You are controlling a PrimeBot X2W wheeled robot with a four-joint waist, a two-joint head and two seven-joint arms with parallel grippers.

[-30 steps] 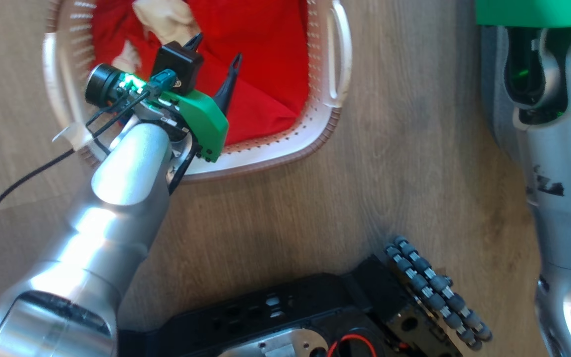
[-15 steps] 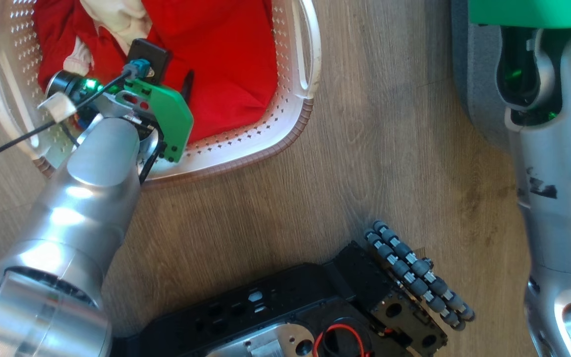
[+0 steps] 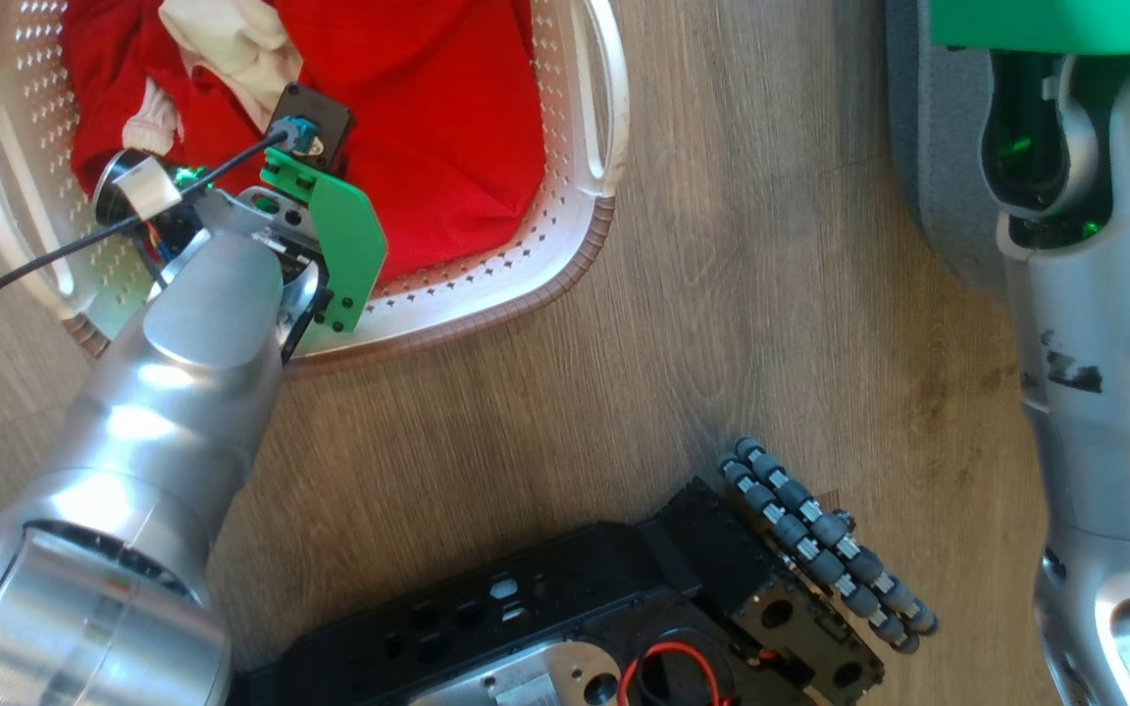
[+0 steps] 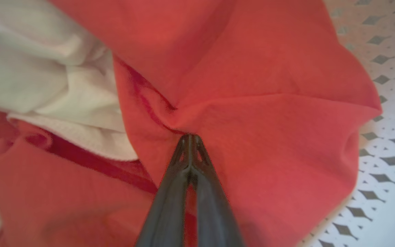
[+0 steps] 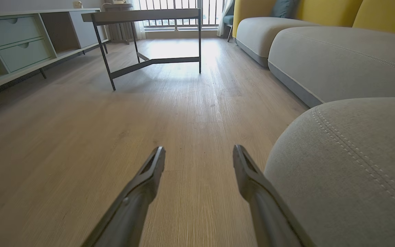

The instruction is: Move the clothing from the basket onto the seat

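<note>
Left gripper point(image 4: 190, 137): jaws pressed together on a puckered fold of the red garment point(image 4: 252, 85), just beside the pale piece point(image 4: 46, 68). Both fabrics lie inside the basket point(image 3: 565, 257), below its brown rim. Right gripper point(image 5: 199, 152): jaws spread wide and empty, low over bare wood floor point(image 5: 115, 120), alongside the rounded edge of the seat cushion point(image 5: 348, 164). Open floor separates basket and seat cushion.
</note>
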